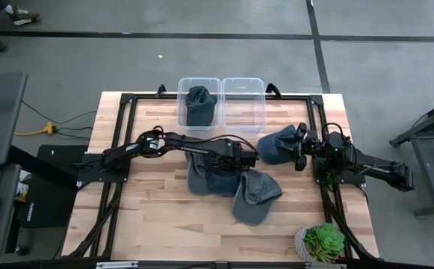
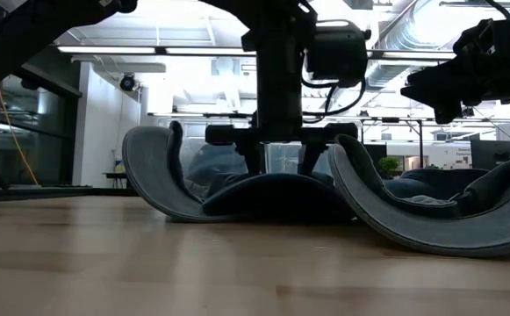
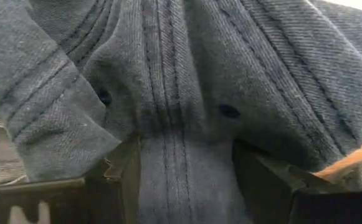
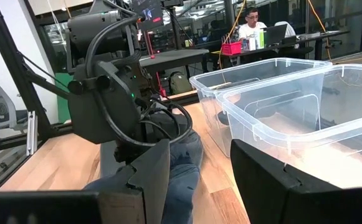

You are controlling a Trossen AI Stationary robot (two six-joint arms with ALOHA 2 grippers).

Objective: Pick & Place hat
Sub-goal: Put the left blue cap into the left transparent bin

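Observation:
Several dark blue-grey hats are in view. One hat (image 1: 204, 179) lies mid-table on its crown and brim. My left gripper (image 1: 237, 161) stands open over it, pointing down, its fingers sunk into the crown (image 2: 272, 189). A second hat (image 1: 255, 196) lies beside it toward the near edge, its brim curling up. A third hat (image 1: 276, 146) rests on the table just in front of my right gripper (image 1: 300, 147), which hangs level and open at the right, touching nothing. A fourth hat (image 1: 199, 104) sits inside the left clear bin (image 1: 181, 93). My left gripper comes from above, pointing down, onto the hat's crown. Its two fingers (image 3: 121, 171) stand on either side of a stitched seam (image 3: 168, 130), and the cloth bulges up between them and lies against their inner sides. The hat stays on the table.
Two clear plastic bins stand side by side at the far edge; the right bin (image 1: 244, 84) holds nothing I can see. A small potted plant (image 1: 323, 243) stands at the near right corner. Bare wood lies along the near left of the table (image 1: 142, 217).

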